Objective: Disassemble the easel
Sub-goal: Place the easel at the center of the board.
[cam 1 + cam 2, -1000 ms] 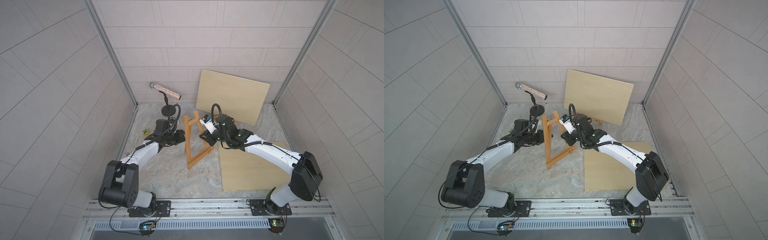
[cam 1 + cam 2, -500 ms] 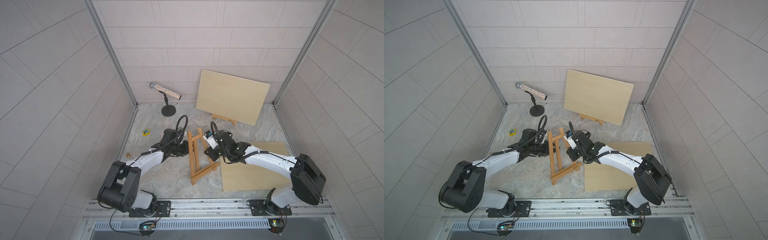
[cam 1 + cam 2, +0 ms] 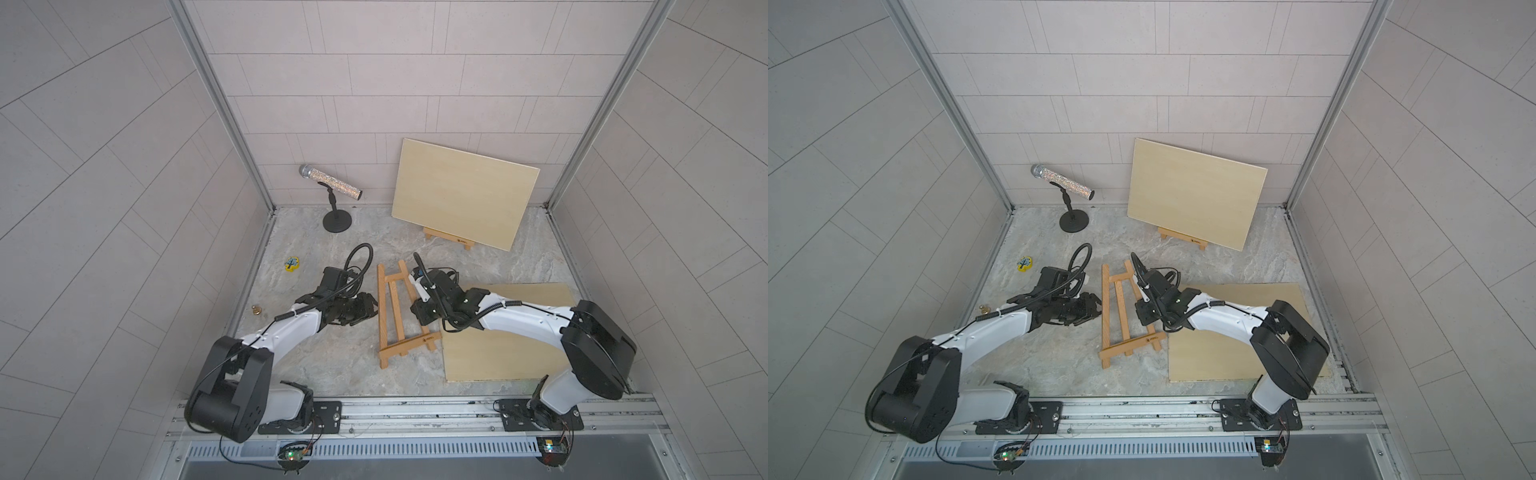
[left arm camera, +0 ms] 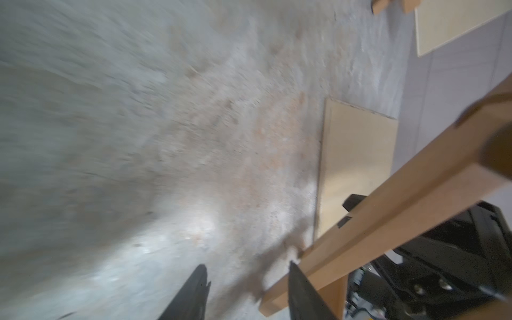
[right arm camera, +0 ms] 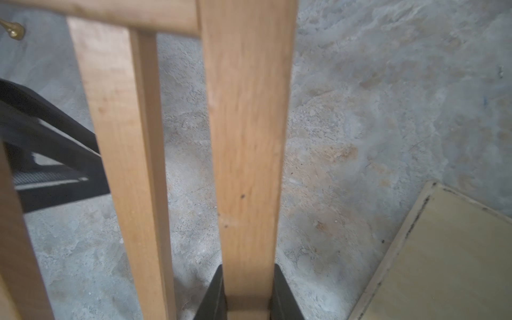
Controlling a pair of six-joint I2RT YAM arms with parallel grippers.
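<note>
— What's far left?
— A brass knob (image 3: 256, 309) on the floor (image 3: 332, 365), with a yellow tag (image 3: 292, 263) a little further back. Next along is a mic (image 3: 330, 187) on its stand, right at the back.

— And the left gripper?
— The left gripper (image 3: 372, 308) is low, just beside the easel's left rail. Its jaws stand apart with only bare floor between them, so it has hold of nothing. One finger (image 4: 302, 293) is hard up against a rail end. Whether it's touching or just short, I can't tell.

— Where's the easel?
— The easel (image 3: 392, 316) is mid-floor between the two arms, ledge end toward the front and top toward the back. I can't say whether it's flat or tipped.

— The right one?
— The right gripper (image 5: 249, 296) is clamped tight on one wooden bar of the easel, a finger on each side.

— Beyond that?
— An upright board (image 3: 463, 193) stands at the back. A flat board (image 3: 511, 357) lies on the floor under the right arm, its corner near the easel's ledge.
</note>
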